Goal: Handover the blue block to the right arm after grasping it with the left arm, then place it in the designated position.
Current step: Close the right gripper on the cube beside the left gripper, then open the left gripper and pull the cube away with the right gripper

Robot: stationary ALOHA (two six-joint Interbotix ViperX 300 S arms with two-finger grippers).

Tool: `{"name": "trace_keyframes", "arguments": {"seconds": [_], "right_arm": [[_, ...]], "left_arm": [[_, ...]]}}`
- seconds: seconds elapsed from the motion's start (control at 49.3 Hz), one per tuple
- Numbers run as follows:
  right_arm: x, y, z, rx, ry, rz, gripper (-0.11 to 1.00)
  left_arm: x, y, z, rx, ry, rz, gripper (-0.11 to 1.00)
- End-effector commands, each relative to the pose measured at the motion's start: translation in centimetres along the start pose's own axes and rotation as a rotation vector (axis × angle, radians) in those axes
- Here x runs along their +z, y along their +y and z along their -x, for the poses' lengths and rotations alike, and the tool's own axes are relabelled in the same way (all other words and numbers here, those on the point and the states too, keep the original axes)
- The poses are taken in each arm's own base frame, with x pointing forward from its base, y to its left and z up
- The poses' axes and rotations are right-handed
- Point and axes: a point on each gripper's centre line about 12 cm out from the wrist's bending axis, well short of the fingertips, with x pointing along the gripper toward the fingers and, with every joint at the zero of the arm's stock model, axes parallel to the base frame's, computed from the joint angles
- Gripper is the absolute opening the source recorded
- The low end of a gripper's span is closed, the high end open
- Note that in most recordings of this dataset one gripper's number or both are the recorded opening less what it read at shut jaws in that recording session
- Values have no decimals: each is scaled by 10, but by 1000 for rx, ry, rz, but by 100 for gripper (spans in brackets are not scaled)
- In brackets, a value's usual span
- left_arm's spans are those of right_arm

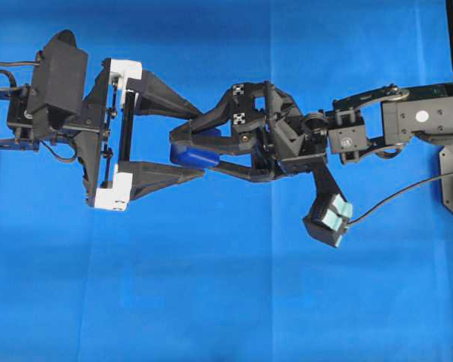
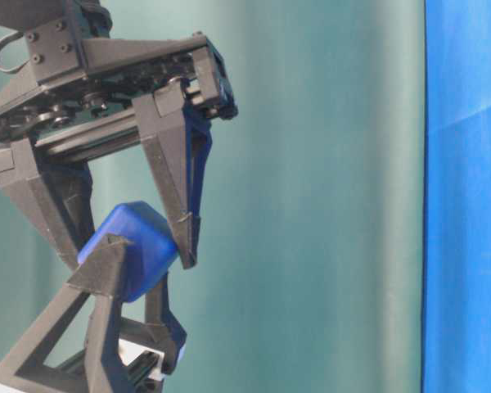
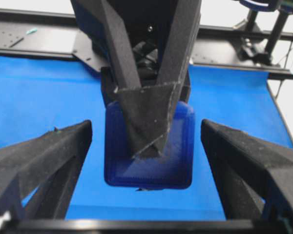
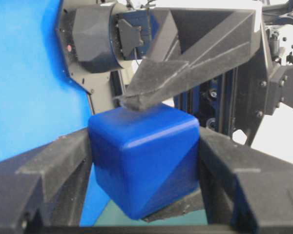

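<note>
Blue block (image 1: 195, 157) hung mid-frame overhead, above blue cloth (image 1: 211, 302), so handover could finish. My right gripper (image 1: 187, 151) pinched block between both fingers. My left gripper (image 1: 195, 142) jaws spread wide, flanking block, grip released.

Blue cloth (image 1: 211, 302), teal backdrop (image 2: 327, 196)
</note>
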Motion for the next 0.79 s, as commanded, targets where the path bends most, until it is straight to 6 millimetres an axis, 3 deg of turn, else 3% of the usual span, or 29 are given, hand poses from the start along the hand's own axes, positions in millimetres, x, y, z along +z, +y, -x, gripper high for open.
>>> {"name": "trace_keyframes", "arguments": {"seconds": [0.0, 0.325, 0.771], "right_arm": [[6, -15, 3, -39, -16, -3, 54], [6, -14, 22, -39, 0, -4, 54], [9, -6, 80, -41, 40, -15, 54]], "left_arm": [[13, 0, 4, 1, -42, -1, 93], [11, 1, 9, 1, -37, -1, 93], [9, 1, 19, 2, -42, -1, 93]]}}
